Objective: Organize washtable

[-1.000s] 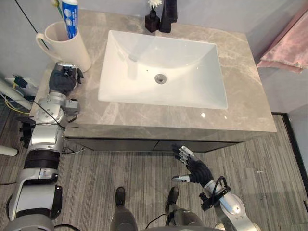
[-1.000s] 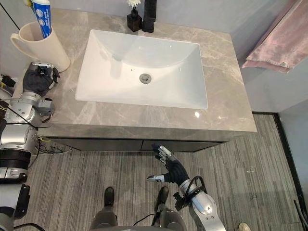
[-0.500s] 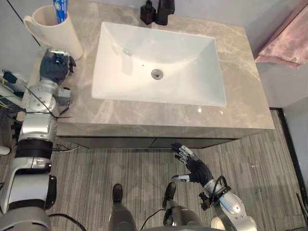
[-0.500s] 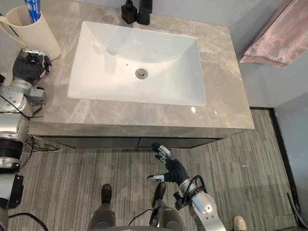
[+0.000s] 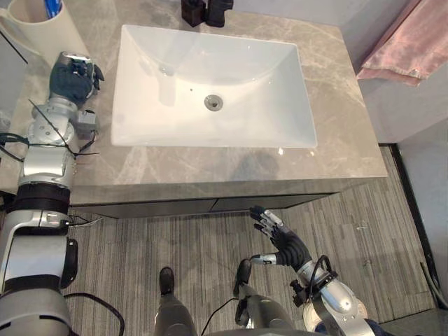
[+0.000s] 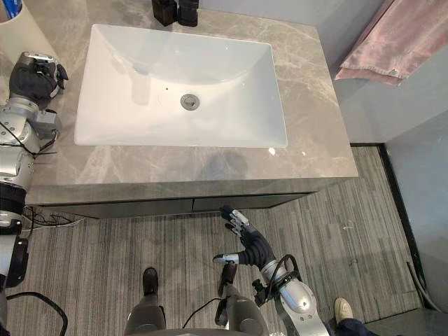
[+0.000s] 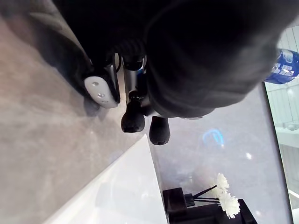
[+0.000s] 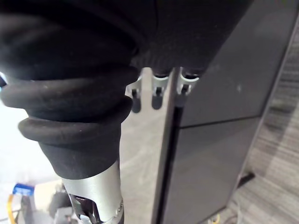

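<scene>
A cream cup holding a blue toothpaste tube stands at the grey stone counter's back left corner. My left hand rests on the counter just in front of the cup, left of the white sink. Its fingers are curled and hold nothing. In the left wrist view the dark fingertips point level toward the wall. My right hand hangs open below the counter's front edge, over the floor.
A black bottle with white flowers and a black tap stand behind the sink. A pink towel hangs at the right. Dark cabinet doors lie under the counter. A person's shoe shows on the striped floor.
The whole view has shifted, so the counter sits further left and the cup is partly cut off. My right hand stays about in place, but my left hand has moved along the counter.
</scene>
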Robot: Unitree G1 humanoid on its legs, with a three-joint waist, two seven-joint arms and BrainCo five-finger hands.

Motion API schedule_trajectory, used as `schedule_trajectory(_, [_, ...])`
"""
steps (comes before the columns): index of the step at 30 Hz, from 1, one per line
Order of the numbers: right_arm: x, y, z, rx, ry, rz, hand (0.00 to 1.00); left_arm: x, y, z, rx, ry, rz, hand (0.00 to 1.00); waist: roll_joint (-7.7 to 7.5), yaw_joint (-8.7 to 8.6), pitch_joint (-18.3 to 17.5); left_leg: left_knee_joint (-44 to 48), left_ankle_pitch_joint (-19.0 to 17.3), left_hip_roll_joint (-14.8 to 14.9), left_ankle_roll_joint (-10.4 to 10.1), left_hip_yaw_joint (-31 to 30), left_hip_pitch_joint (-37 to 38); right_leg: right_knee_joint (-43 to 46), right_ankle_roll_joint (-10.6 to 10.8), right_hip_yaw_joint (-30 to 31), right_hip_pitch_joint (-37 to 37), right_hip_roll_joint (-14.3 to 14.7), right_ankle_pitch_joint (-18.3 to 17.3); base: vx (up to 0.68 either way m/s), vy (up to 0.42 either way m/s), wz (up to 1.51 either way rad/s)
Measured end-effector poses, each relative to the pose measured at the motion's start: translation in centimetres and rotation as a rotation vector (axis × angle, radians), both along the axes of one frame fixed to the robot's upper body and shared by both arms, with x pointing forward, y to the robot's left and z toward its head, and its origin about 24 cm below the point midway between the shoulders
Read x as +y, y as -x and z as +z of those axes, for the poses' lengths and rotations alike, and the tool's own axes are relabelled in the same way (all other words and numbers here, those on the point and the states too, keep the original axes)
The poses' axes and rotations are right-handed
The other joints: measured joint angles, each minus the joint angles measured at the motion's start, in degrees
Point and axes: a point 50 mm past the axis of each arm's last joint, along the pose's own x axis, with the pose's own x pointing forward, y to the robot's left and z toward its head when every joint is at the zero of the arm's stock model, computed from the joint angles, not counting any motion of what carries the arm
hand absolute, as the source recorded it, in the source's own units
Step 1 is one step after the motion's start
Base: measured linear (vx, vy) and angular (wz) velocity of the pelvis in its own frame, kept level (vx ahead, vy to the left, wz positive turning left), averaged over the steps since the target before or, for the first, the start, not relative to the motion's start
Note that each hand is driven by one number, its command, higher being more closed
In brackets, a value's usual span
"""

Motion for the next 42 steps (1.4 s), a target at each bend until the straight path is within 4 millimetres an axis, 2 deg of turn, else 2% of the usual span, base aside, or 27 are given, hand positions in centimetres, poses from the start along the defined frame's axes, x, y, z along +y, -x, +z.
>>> schedule_trajectory(2, [-0.1, 0.3, -0.2, 0.013, 0.0, -0.004, 0.0, 0.0, -0.2, 0.4, 0.007, -0.013, 0.008, 1.0, 0.0, -0.2, 0.0, 0.0, -0.01, 0.0, 0.0, 0.01, -0.02, 0.0, 0.0, 0.01, 0.0, -0.01, 0.01, 0.0, 0.0, 0.0])
schedule_trajectory(4, [0.0, 0.3, -0.3, 0.017, -0.001, -0.004, 0.0, 0.9, 0.0, 0.8, 0.011, -0.022, 0.039, 1.0, 0.0, -1.34, 0.0, 0.01, -0.06, 0.0, 0.03, 0.09, -0.02, 0.0, -0.03, 0.25, -0.02, -0.02, 0.03, 0.0, 0.0, 0.0])
schedule_trajectory(11, [-0.2, 1.1, -0.8, 0.052, -0.001, -0.012, 0.0, 1.2, -0.4, 2.3, -0.005, -0.008, 0.061, 1.0, 0.03, -1.53, 0.12, 0.07, -0.18, 0.18, -0.06, 0.58, -0.02, -0.01, -0.03, 0.93, -0.34, 0.14, 0.07, 0.0, -0.007, -0.03])
schedule_trajectory(17, [-0.1, 1.1, -0.9, 0.056, -0.003, -0.008, 0.0, 1.3, -0.4, 2.3, -0.003, -0.005, 0.062, 1.0, 0.04, -1.57, 0.12, 0.09, -0.2, 0.21, -0.09, 0.7, -0.01, -0.01, -0.03, 0.99, -0.37, 0.17, 0.07, 0.0, -0.002, -0.01])
schedule_trajectory(21, [0.7, 1.3, -0.9, 0.061, -0.016, 0.024, 0.0, 0.8, -0.3, 2.0, -0.005, -0.019, 0.039, 1.0, 0.05, -1.53, 0.13, 0.26, -0.2, 0.19, -0.08, 0.33, 0.19, -0.01, -0.03, 0.48, 0.19, 0.13, 0.07, 0.0, -0.003, 0.05])
schedule_trajectory(24, [0.8, 1.0, -0.8, 0.05, -0.015, 0.028, 0.0, -0.7, -0.3, 0.8, 0.001, -0.039, -0.023, 1.0, 0.1, -1.31, 0.15, 1.02, -0.36, 0.12, 0.08, -0.58, 0.45, -0.02, -0.03, -0.56, 1.5, -0.02, 0.07, 0.0, 0.003, 0.16])
schedule_trajectory(28, [0.9, 0.3, -0.7, 0.034, -0.012, 0.035, 0.0, -1.4, 0.2, -1.4, 0.04, -0.039, -0.066, 1.0, 0.62, -0.78, 0.19, 1.78, -0.53, -0.27, 0.24, -1.62, 0.65, -0.05, -0.01, -1.67, 2.65, -0.4, 0.05, -0.02, 0.011, 0.14])
schedule_trajectory(30, [0.9, 0.2, -1.0, 0.046, -0.007, 0.036, 0.0, -2.0, 0.3, -2.4, 0.06, -0.036, -0.109, 1.0, 1.1, 0.36, 0.39, 2.08, -0.53, -0.33, 0.26, -2.25, 1.0, -0.07, 0.02, -1.95, 3.38, -0.46, 0.02, -0.03, 0.011, 0.12])
schedule_trajectory(34, [0.8, 0.2, -1.0, 0.047, -0.002, 0.036, 0.0, -1.8, 0.6, -3.6, 0.097, -0.035, -0.117, 1.0, 2.65, 0.72, 0.15, 2.13, -0.47, -0.4, 0.3, -3.78, 1.31, -0.08, 0.14, -3.52, 4.64, -0.48, -0.08, -0.03, -0.002, 0.17])
schedule_trajectory(36, [0.7, 0.3, -1.2, 0.051, 0.001, 0.036, 0.0, -1.9, 0.6, -3.9, 0.109, -0.033, -0.12, 1.0, 3.69, 1.62, -0.53, 2.13, -0.39, -0.48, 0.37, -4.02, 1.37, -0.07, 0.19, -3.69, 4.83, -0.53, -0.1, -0.01, 0.0, 0.06])
schedule_trajectory(39, [0.6, 0.3, -1.3, 0.056, 0.01, 0.038, 0.0, -1.5, 0.9, -4.6, 0.127, -0.025, -0.111, 1.0, 4.82, 1.66, -1.95, 2.1, -0.3, -0.69, 0.47, -4.46, 1.34, -0.07, 0.29, -4.14, 5.06, -0.7, -0.18, 0.01, -0.002, 0.07])
schedule_trajectory(42, [0.6, 0.3, -1.3, 0.056, 0.014, 0.039, 0.0, -1.3, 1.0, -4.9, 0.136, -0.023, -0.105, 1.0, 5.15, 1.59, -2.87, 2.13, -0.18, -0.82, 0.51, -5.19, 1.37, -0.08, 0.34, -4.72, 5.58, -0.78, -0.21, 0.01, -0.002, 0.11])
